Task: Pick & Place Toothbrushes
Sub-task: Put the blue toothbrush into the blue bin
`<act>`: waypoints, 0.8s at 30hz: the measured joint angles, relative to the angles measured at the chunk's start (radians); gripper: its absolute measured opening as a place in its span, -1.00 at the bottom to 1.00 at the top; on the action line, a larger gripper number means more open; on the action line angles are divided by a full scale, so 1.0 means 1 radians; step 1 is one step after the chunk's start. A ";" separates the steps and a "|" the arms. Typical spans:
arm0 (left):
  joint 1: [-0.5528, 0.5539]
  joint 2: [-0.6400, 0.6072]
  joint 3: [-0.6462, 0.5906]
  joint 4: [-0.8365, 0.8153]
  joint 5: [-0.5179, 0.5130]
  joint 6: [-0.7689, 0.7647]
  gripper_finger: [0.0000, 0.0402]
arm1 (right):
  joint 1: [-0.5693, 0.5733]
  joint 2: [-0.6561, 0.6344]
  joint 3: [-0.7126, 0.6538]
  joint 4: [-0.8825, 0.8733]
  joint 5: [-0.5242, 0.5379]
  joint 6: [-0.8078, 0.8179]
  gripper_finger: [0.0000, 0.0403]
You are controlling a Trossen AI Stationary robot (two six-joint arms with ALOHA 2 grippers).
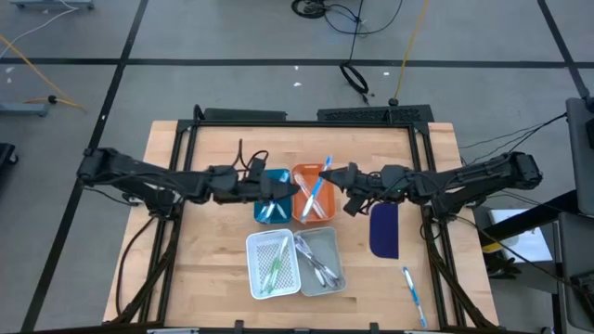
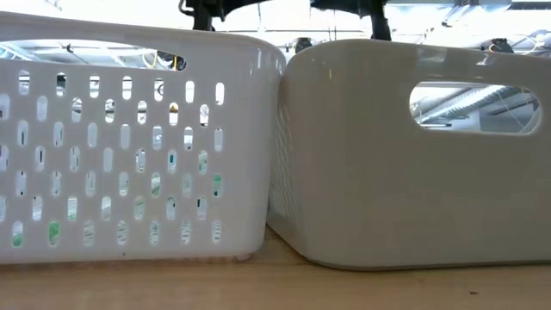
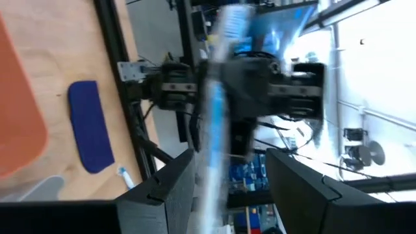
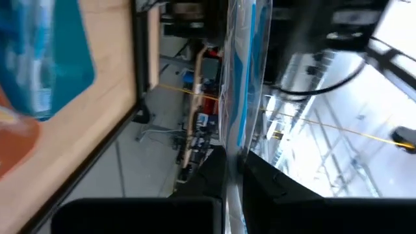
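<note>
My right gripper (image 1: pixel 336 176) reaches in level from the table's right and is shut on a blue-and-white toothbrush (image 1: pixel 317 186) in a clear wrapper (image 4: pixel 240 78), above the orange tray (image 1: pixel 299 174). My left gripper (image 1: pixel 290 188) comes level from the left over the teal tray (image 1: pixel 264 176), facing the right one. In the left wrist view its fingers (image 3: pixel 162 195) stand open on either side of the blurred toothbrush (image 3: pixel 214 110); I cannot tell whether they touch it. More toothbrushes lie in the teal, orange, white (image 1: pixel 252 243) and grey (image 1: pixel 336 237) trays. My right gripper pinches the toothbrush between its two fingers, nearer its far end (image 4: pixel 235 140). The fingers come level from the table's right and lie across it. The toothbrush is lifted clear over the orange tray, its longer part slanting toward the table's near edge.
A dark blue oblong pad (image 1: pixel 383 230) lies right of the trays, under the right arm. One loose toothbrush (image 1: pixel 413 292) lies near the front right corner. The low view is filled by the white perforated tray (image 2: pixel 129 146) and the grey tray (image 2: pixel 405 172).
</note>
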 joint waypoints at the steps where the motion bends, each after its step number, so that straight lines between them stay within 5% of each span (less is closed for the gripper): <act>1: 0.005 0.009 0.000 0.002 0.000 -0.008 -0.07 | 0.002 -0.001 0.000 0.013 -0.001 -0.002 -0.94; 24: 0.053 0.195 0.124 0.079 0.200 0.008 -0.07 | 0.001 0.107 0.072 0.039 -0.005 -0.054 -0.94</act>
